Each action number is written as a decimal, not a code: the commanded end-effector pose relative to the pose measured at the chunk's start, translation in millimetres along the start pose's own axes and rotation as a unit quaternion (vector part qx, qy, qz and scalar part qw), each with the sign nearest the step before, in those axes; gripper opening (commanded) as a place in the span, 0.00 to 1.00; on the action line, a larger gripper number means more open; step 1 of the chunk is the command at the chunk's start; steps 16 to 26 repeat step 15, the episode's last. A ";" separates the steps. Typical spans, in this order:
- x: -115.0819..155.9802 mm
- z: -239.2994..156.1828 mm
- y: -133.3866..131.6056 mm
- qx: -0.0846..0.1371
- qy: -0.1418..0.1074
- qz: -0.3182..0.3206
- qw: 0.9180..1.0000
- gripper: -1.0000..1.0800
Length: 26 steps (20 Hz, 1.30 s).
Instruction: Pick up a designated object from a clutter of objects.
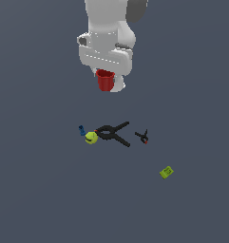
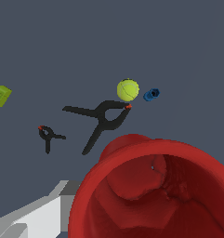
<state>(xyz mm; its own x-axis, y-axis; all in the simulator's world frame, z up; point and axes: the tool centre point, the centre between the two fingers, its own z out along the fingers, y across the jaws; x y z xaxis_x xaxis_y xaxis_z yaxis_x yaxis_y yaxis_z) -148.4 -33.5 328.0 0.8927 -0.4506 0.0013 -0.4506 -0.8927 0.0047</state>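
Observation:
The red cup (image 1: 105, 80) hangs in the air under the white arm, well above the ground, with my gripper (image 1: 106, 84) shut on it. In the wrist view the red cup (image 2: 150, 195) fills the near corner, open mouth toward the camera, and one pale finger (image 2: 36, 214) shows beside it. The other finger is hidden by the cup. The rest of the clutter lies on the ground below: a yellow-green ball (image 1: 91, 137) touching a large black clamp (image 1: 114, 133), and a tiny blue piece (image 1: 81, 130) just beside the ball.
A small black clamp (image 1: 143, 137) lies toward the exterior view's right of the large clamp. A green box (image 1: 166, 172) sits apart, farther right and nearer the camera. All rest on a flat dark grey floor (image 1: 40, 190).

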 end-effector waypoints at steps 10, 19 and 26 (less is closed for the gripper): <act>-18.6 -51.9 -33.2 0.002 -0.001 0.000 1.000 0.00; -18.8 -55.9 -36.1 0.002 -0.001 0.000 1.000 0.00; -18.8 -55.9 -36.1 0.002 -0.001 0.000 1.000 0.00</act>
